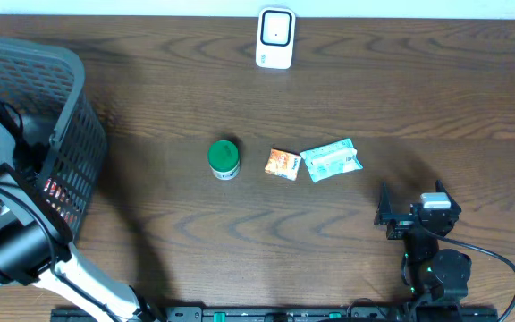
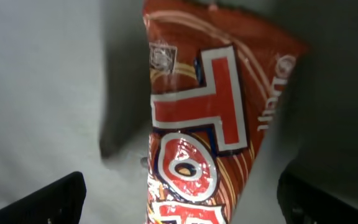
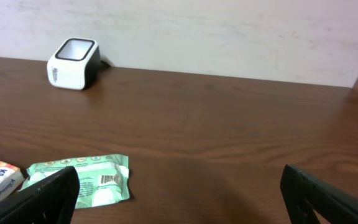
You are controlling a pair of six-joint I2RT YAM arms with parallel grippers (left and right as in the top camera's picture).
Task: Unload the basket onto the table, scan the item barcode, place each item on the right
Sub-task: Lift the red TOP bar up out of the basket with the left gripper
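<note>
Lying under the left gripper (image 2: 188, 199), the red snack packet (image 2: 197, 124) has its long axis running from the top to the bottom of the left wrist view, leaning slightly. Its crimped end points to the top of that view, and large red letters outlined in white run along its length. The left claw's fingers stand wide apart on either side of the packet, with neither touching it. From overhead, only a sliver of red (image 1: 52, 190) shows through the mesh wall of the grey basket (image 1: 70, 134) at the left end of the table (image 1: 150, 259).

The white scanner (image 1: 274, 38) stands at the far edge of the table, well apart from the basket. The basket's wall stands between the packet and the scanner.

In a row at mid-table are a green-lidded jar (image 1: 224, 158), an orange packet (image 1: 282, 164) and a pale green pack (image 1: 332, 160). The pale green pack shows a barcode on its upper face in the right wrist view.

The right gripper (image 1: 387, 215) sits near this pack with its fingers spread and nothing between them.
</note>
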